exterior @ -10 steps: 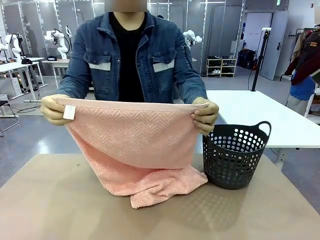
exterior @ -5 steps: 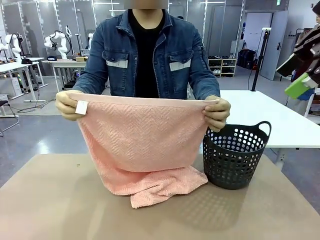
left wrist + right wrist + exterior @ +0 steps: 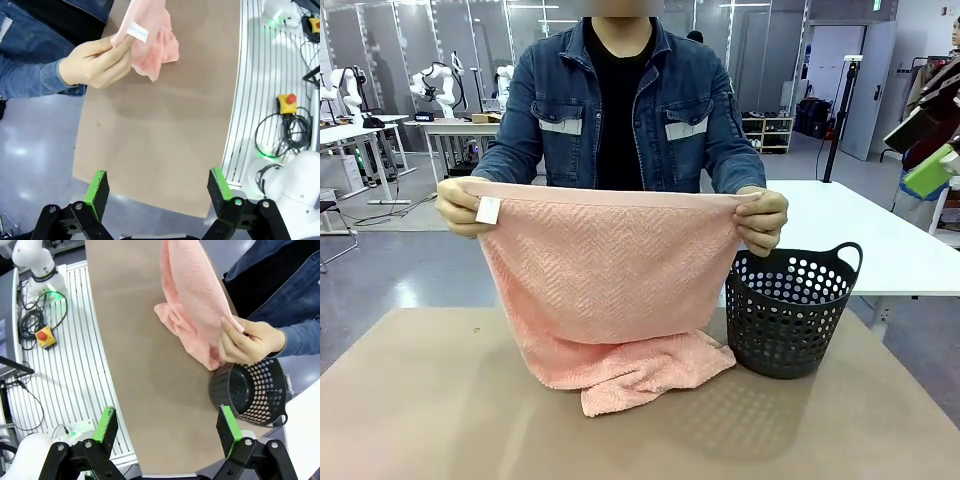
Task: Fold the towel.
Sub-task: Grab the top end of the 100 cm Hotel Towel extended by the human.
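Left claw: jaws spread wide, nothing between the green pads. It hangs above the left end of the brown counter, well apart from the cloth.

A person in a denim jacket stands at the far side. Their hand on the robot's left pinches one top corner of the towel, just beside the small white tag.

The towel is salmon pink with a herringbone weave. It is held up by both top corners, with the plain hem band pulled nearly level across the person's middle. The upper part hangs as a flat sheet facing the robot. The lower part lies bunched on the counter, its bottom end crumpled toward the robot.

The person's hand on the robot's right grips the other top corner, just above the basket rim.

The dark perforated basket stands upright on the counter, close beside the towel's heaped end. I cannot tell whether they touch.

Right claw: also wide, gripping nothing, above the right end of the counter and clear of towel and basket.
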